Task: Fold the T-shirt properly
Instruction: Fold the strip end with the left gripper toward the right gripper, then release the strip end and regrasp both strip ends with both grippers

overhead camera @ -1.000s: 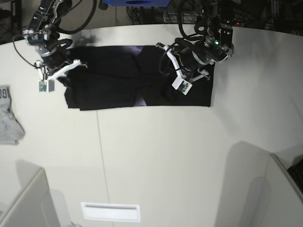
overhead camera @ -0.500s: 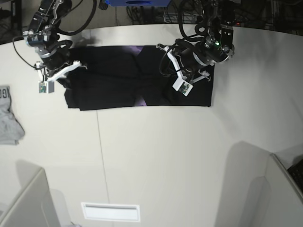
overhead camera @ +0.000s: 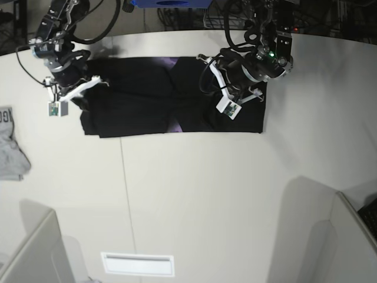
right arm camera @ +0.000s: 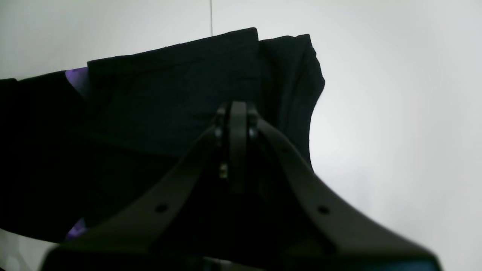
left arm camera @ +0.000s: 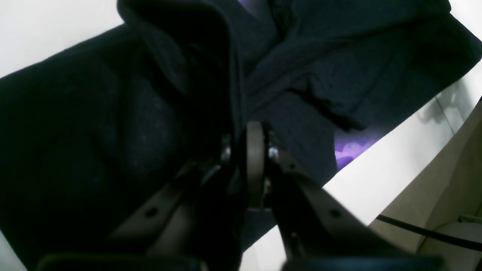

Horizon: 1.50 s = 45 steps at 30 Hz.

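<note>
While the black T-shirt (overhead camera: 171, 97) lies spread as a wide band across the far part of the pale surface (overhead camera: 194, 194), both arms stand over it, one at each end. The left gripper (left arm camera: 248, 150) has its fingers (left arm camera: 255, 165) pressed nearly together, and a raised ridge of black cloth runs up out of them, so it looks to be pinching a fold of the shirt at that end, probably about to let it go. Near that grip a patch of purple print (left arm camera: 348, 145) peeks out from under the dark fabric at the shirt's near edge, which suggests the printed side is turned mostly inward. The right gripper (right arm camera: 233, 124) is fully closed at the opposite end of the T-shirt; its tips hang above the cloth, but whether any fabric is caught between them I cannot tell. Well away from the T-shirt, beyond the right arm's end of it, a small light-grey garment (overhead camera: 12, 150) lies crumpled at the edge of the surface, untouched.
</note>
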### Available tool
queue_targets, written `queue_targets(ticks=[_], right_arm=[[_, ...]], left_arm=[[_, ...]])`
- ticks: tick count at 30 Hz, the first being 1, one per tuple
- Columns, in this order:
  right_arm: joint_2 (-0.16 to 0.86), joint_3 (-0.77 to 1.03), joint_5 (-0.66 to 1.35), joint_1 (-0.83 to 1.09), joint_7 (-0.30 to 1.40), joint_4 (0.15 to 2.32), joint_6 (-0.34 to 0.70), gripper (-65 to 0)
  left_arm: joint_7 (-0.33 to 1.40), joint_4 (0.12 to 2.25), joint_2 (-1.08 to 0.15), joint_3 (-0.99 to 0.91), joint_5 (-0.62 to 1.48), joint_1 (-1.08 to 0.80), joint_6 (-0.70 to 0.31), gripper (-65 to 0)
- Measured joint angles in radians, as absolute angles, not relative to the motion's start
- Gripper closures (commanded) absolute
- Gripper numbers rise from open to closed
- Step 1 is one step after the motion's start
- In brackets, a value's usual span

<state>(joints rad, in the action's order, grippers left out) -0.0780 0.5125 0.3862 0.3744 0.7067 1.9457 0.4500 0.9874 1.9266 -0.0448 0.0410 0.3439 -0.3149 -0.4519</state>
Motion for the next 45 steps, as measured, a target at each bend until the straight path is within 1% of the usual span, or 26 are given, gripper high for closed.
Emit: queue_targets(ticks=[7, 10, 12, 14, 16, 19, 21, 24, 26, 27, 28, 29, 30, 31, 32, 35, 36, 37, 38, 41, 43, 45], right_arm=[[-0.078, 0.513, 0.386, 0.374, 0.707, 1.946, 0.450, 0.0], [-0.079, 0.513, 0.386, 0.374, 0.707, 1.945, 0.450, 0.0], [-0.080, 0.513, 0.386, 0.374, 0.707, 1.945, 0.450, 0.0], [-0.080, 0.513, 0.386, 0.372, 0.707, 1.945, 0.450, 0.0], [-0.080, 0.515, 0.386, 0.371, 0.707, 1.944, 0.450, 0.0], [-0.080, 0.518, 0.386, 0.372, 0.707, 1.944, 0.450, 0.0], [-0.080, 0.518, 0.387, 0.372, 0.707, 1.944, 0.450, 0.0], [-0.080, 0.519, 0.387, 0.372, 0.707, 1.943, 0.450, 0.0], [-0.080, 0.520, 0.386, 0.371, 0.707, 1.943, 0.450, 0.0], [-0.078, 0.520, 0.388, 0.371, 0.707, 1.944, 0.450, 0.0], [-0.077, 0.520, 0.390, 0.371, 0.707, 1.943, 0.450, 0.0], [-0.078, 0.520, 0.390, 0.372, 0.707, 1.943, 0.450, 0.0], [-0.078, 0.520, 0.390, 0.371, 0.708, 1.943, 0.450, 0.0], [-0.078, 0.520, 0.390, 0.370, 0.712, 1.943, 0.450, 0.0], [-0.077, 0.520, 0.392, 0.361, 0.749, 1.943, 0.450, -1.1], [-0.083, 0.567, 0.400, 0.293, 0.917, 1.942, 0.455, -32.6], [-0.083, 0.592, 0.395, 0.262, 0.972, 1.941, 0.454, -41.0], [-0.082, 0.614, 0.389, 0.233, 1.009, 1.938, 0.454, -46.7], [-0.077, 0.630, 0.396, 0.209, 1.025, 1.924, 0.453, -48.2], [-0.070, 0.648, 0.395, 0.152, 1.080, 1.853, 0.454, -46.5], [-0.042, 0.646, 0.402, 0.119, 1.122, 1.783, 0.462, -46.7], [-0.020, 0.658, 0.390, 0.080, 1.158, 1.707, 0.497, -46.7]], left_arm=[[0.988, 1.926, -0.044, 0.047, 0.344, -0.310, -0.451, -0.2], [0.987, 1.917, -0.039, 0.051, 0.347, -0.284, -0.451, -18.9], [0.984, 1.893, -0.032, 0.069, 0.342, -0.266, -0.451, -28.3], [0.989, 1.853, -0.031, 0.137, 0.337, -0.233, -0.448, -34.7], [0.986, 1.806, -0.028, 0.239, 0.344, -0.196, -0.449, -37.8], [0.986, 1.751, -0.016, 0.343, 0.351, -0.152, -0.452, -37.4], [0.986, 1.755, -0.018, 0.352, 0.356, -0.148, -0.452, -37.4], [0.991, 1.813, -0.024, 0.269, 0.348, -0.162, -0.452, -37.2], [0.983, 1.895, -0.020, 0.136, 0.353, -0.200, -0.453, -35.4], [0.978, 1.935, -0.019, 0.048, 0.363, -0.227, -0.456, -31.4], [0.974, 1.963, -0.020, -0.036, 0.369, -0.255, -0.457, -25.5], [0.975, 1.970, -0.020, -0.130, 0.366, -0.279, -0.464, -15.3], [0.984, 1.962, -0.031, -0.227, 0.356, -0.296, -0.478, -2.8], [0.993, 1.949, -0.044, -0.325, 0.340, -0.307, -0.516, 0.0], [0.996, 1.932, -0.055, -0.418, 0.342, -0.313, -0.560, 0.0], [0.978, 1.878, -0.095, -0.699, 0.352, -0.317, -0.657, 0.0], [0.977, 1.856, -0.114, -0.768, 0.347, -0.319, -0.690, 0.0], [0.983, 1.829, -0.141, -0.819, 0.343, -0.321, -0.690, 0.0], [0.985, 1.799, -0.164, -0.865, 0.340, -0.326, -0.690, 0.0], [0.978, 1.698, -0.210, -0.938, 0.343, -0.320, -0.689, 0.0], [0.975, 1.636, -0.220, -0.960, 0.347, -0.316, -0.690, 0.0], [0.976, 1.605, -0.216, -0.970, 0.345, -0.319, -0.690, 0.0]])
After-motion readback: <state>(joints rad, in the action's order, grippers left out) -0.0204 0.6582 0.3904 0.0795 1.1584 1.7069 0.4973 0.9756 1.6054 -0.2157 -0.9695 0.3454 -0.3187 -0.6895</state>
